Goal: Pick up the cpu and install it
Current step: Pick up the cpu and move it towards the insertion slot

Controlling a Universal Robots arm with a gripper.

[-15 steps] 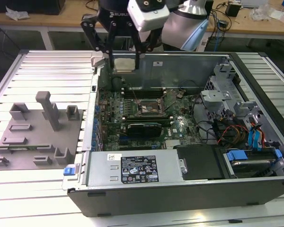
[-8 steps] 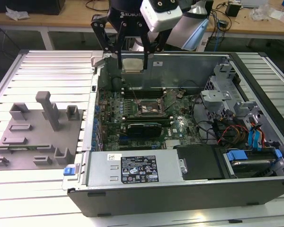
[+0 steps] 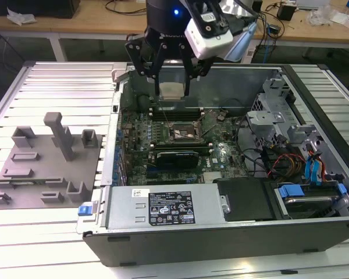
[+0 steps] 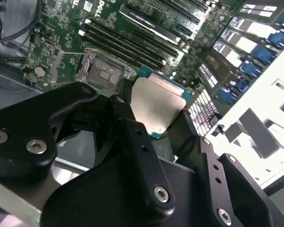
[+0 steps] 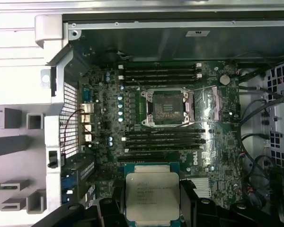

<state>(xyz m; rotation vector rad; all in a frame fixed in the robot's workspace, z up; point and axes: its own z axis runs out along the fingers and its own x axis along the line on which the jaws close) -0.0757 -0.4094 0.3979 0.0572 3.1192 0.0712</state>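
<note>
My gripper hangs above the open computer case, shut on the cpu, a thin square chip with a silvery metal top held level between the black fingers. The cpu and the cpu show the same flat grip in both wrist views. The open socket sits on the green motherboard below and a little farther away than the chip. That socket has its metal frame lifted and nothing in its square seat; the socket also lies beyond the chip.
Grey fixture blocks stand on the slatted table at the exterior view's left. Case walls ring the motherboard. Memory slots flank the socket; a power supply, cables and drive bays crowd the near and right sides.
</note>
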